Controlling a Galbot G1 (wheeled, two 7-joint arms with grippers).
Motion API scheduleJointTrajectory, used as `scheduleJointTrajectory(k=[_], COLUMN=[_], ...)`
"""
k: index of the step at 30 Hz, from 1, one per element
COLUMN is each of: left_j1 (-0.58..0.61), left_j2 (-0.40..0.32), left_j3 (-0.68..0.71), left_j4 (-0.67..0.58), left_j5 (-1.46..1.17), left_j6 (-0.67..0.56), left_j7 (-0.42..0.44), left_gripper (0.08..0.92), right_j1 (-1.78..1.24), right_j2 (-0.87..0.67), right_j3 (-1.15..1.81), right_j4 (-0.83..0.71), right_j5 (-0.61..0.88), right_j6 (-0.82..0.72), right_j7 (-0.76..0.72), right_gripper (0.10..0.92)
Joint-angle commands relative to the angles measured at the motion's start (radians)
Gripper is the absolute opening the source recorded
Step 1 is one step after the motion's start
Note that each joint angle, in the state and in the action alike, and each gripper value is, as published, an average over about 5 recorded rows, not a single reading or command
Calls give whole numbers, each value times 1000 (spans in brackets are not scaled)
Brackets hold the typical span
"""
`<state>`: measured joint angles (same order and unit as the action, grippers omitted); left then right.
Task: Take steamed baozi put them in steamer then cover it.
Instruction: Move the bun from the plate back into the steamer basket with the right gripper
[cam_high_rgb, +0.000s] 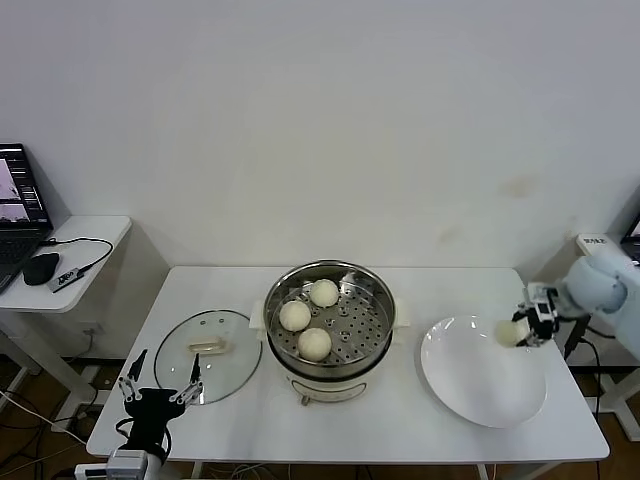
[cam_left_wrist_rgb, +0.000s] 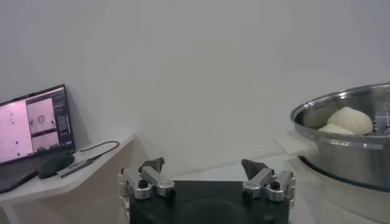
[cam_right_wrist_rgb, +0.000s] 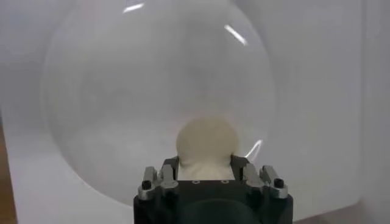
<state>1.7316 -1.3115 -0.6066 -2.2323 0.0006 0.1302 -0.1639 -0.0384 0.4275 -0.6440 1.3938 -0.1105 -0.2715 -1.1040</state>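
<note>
Over white plate (cam_high_rgb: 480, 385), right hand (cam_high_rgb: 524, 329) clasps baozi (cam_high_rgb: 508, 332).

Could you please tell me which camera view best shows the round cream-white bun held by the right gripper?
The right wrist view: the round cream-white bun fills the centre, pinched in the right gripper above the flat white plate. The head view shows the same bun far off and small. The left wrist view does not show it.
</note>
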Motion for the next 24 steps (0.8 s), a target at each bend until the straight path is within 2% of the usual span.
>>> scheduleJointTrajectory(k=[1,6,12,18,24], left_j1=[-4,-10,-12,-17,-18], left_j2=[2,5,4,-2,-11], left_j3=[4,7,2,-1,-5], left_j4=[1,0,-2,4,3], left_j5=[-1,-2,-2,-1,1], left_j6=[0,1,1,0,0], left_j7=[0,0,0,-1,-1], left_gripper=[823,823,823,823,823], right_j1=[470,697,815,797,685], right_j2=[-28,50,204,351,420], right_j3=[-325,-511,-611,-667,-654], right_j4=[155,223,265,303,290], right_j5=[236,355,521,645,659], right_j6=[-70,-145,-255,-343,-419], right_j7=[-7,29,104,202,277], right_gripper=[552,553,559,568,568])
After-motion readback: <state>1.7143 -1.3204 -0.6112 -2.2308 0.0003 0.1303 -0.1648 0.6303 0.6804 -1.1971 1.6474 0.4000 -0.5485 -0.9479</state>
